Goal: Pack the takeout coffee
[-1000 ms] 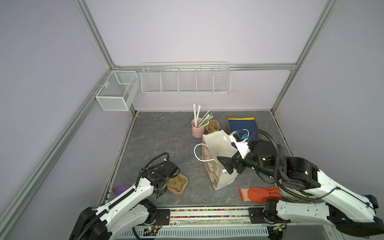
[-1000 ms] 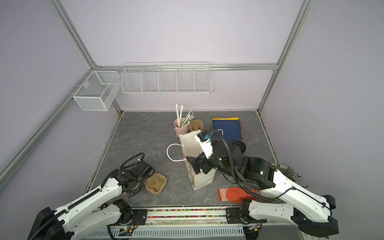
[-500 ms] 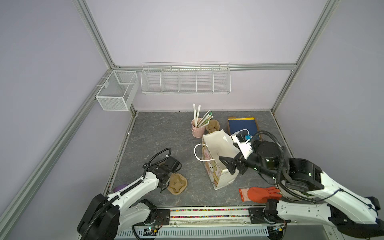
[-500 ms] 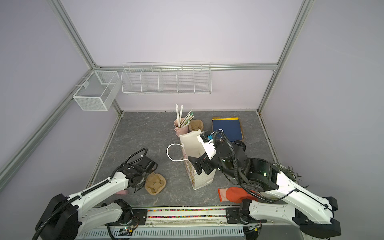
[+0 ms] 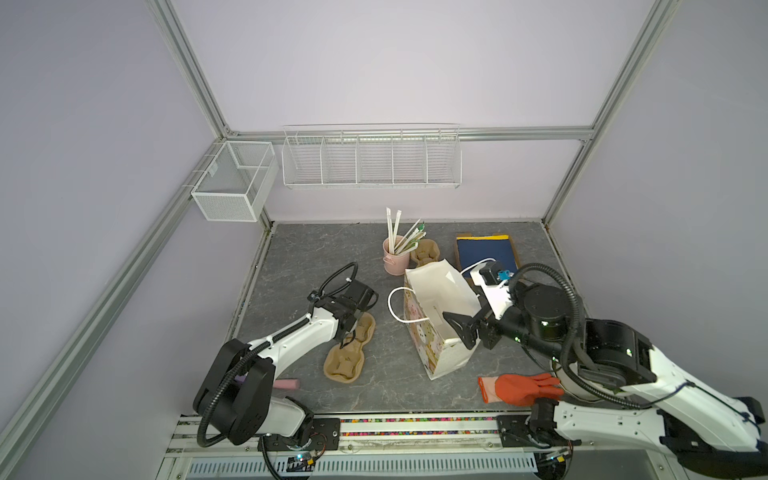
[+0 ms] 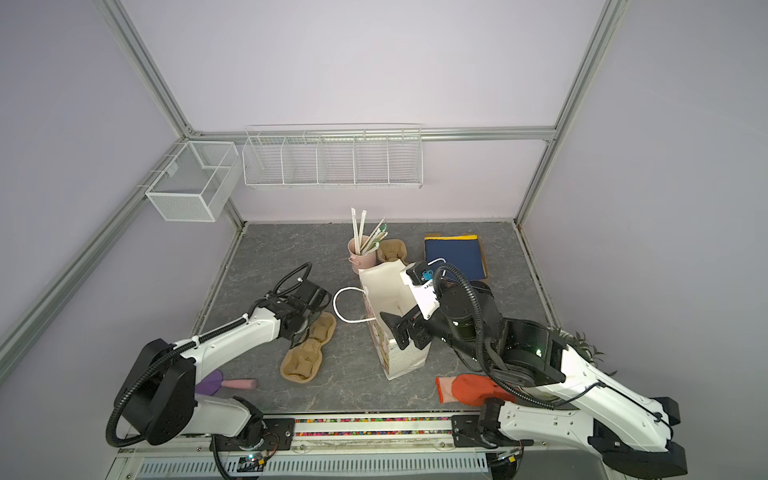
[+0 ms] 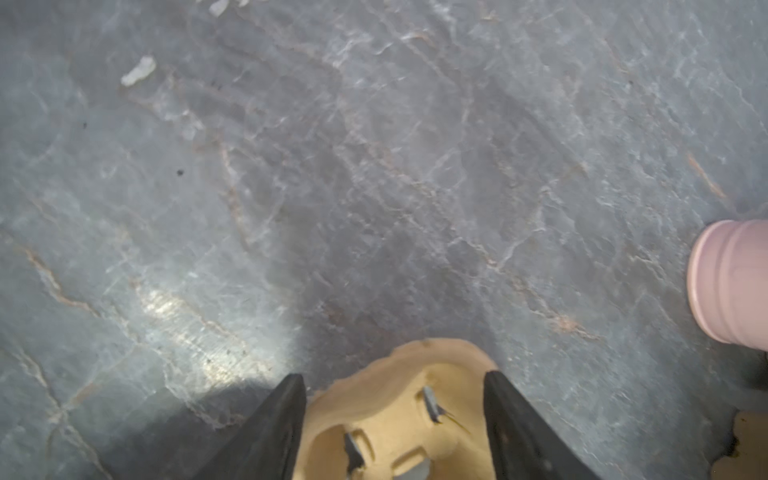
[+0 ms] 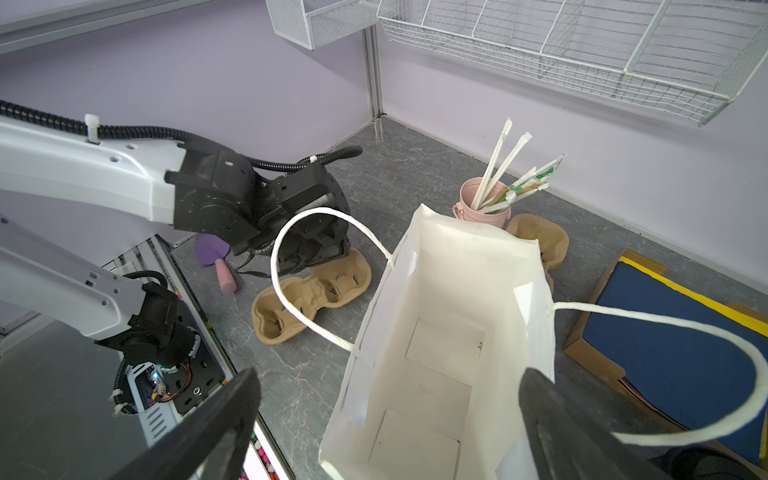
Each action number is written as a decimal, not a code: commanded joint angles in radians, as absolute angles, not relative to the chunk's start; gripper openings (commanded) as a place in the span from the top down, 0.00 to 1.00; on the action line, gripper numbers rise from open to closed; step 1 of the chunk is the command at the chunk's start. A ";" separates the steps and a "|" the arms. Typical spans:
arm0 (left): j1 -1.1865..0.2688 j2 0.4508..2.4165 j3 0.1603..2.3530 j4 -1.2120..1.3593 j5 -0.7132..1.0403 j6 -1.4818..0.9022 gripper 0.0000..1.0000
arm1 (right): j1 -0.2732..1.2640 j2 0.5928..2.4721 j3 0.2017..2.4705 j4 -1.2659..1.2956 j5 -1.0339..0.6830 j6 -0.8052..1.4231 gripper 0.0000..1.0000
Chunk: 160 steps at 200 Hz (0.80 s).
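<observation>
The grey marbled tabletop (image 5: pixel 316 257) lies barest on its left and back-left, from the side rail across to the pink metal cup of wrapped straws (image 5: pixel 392 259); the right half is crowded. A tall white paper bag with a printed side (image 5: pixel 440 291) stands upright in the middle, its mouth open and its inside empty. One cord handle droops left toward the long brown pulp cup carrier (image 5: pixel 345 365). Behind the bag a second brown pulp carrier (image 5: pixel 426 253) sits just beside the pink cup, and a flat cardboard box with a blue top (image 5: pixel 486 253) fills the back right. An orange rubber glove (image 5: pixel 515 388) lies at the front edge under the right arm. A purple paddle with a pink handle (image 6: pixel 210 384) lies front left. The right gripper (image 5: pixel 463 330) hovers above the bag's mouth, jaws spread wide, holding nothing. The left gripper (image 7: pixel 392 375) is part-open astride the long carrier's far end; whether it presses the pulp I cannot tell. The small black paper cup is not plainly seen: a dark rounded shape (image 6: pixel 486 289) behind the right wrist, between bag and box, may be it. Since a second ago the left arm has swung inward from the carrier's left onto it, now baring the paddle's pink handle in both top views; the right gripper has barely shifted.
</observation>
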<state>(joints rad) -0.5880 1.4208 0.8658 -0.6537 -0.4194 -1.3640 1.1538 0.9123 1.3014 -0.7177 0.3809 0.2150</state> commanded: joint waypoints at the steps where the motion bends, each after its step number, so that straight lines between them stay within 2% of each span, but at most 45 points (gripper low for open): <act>1: -0.574 1.399 0.921 -0.758 -0.396 -1.272 0.31 | 1.155 0.888 1.286 -0.717 0.416 0.190 0.00; 56: -0.574 1.258 0.930 -0.772 -0.132 -0.879 0.32 | 1.148 0.848 1.276 -0.753 0.479 0.200 0.09; 77: -0.574 1.226 0.955 -0.844 -0.094 -0.764 0.32 | 1.138 0.829 1.270 -0.765 0.486 0.209 0.12; 131: -0.574 1.339 1.002 -1.060 -0.017 -0.585 0.30 | 1.131 0.795 1.258 -0.781 0.475 0.235 0.12; 160: -0.574 1.357 1.011 -1.066 0.052 -0.553 0.30 | 1.131 0.781 1.257 -0.789 0.480 0.246 0.12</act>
